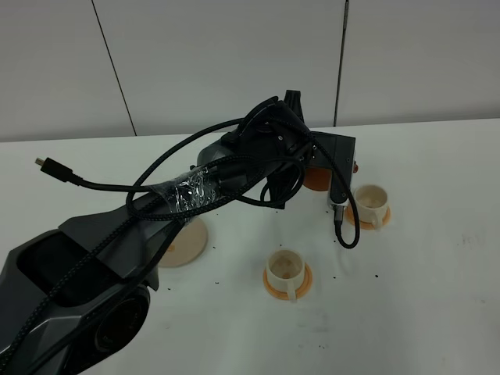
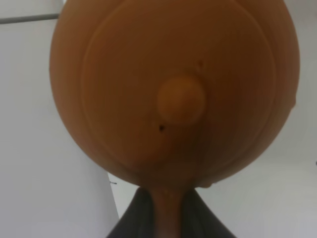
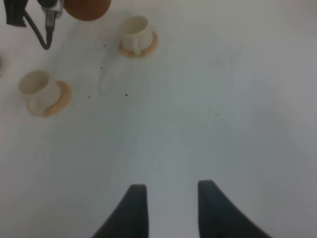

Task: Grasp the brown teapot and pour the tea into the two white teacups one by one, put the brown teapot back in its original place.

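My left gripper [image 2: 167, 210] is shut on the stubby handle of the brown teapot [image 2: 173, 89], whose knobbed lid fills the left wrist view. In the high view my left arm hides most of the teapot [image 1: 316, 180], which is held above the table just left of the far white teacup [image 1: 372, 200]. The near white teacup [image 1: 286, 267] stands in front on its orange saucer. Both cups show in the right wrist view, the far cup [image 3: 135, 29] and the near cup [image 3: 36, 87]. The pale cream saucer [image 1: 184, 242] lies bare at the left. My right gripper [image 3: 171, 206] is open and empty over bare table.
A black cable loop [image 1: 348, 226] hangs from the left wrist beside the far cup. A loose cable end [image 1: 48, 165] sticks out at the left. Small dark specks dot the white table [image 1: 422, 289]. A grey panelled wall [image 1: 234, 55] stands behind.
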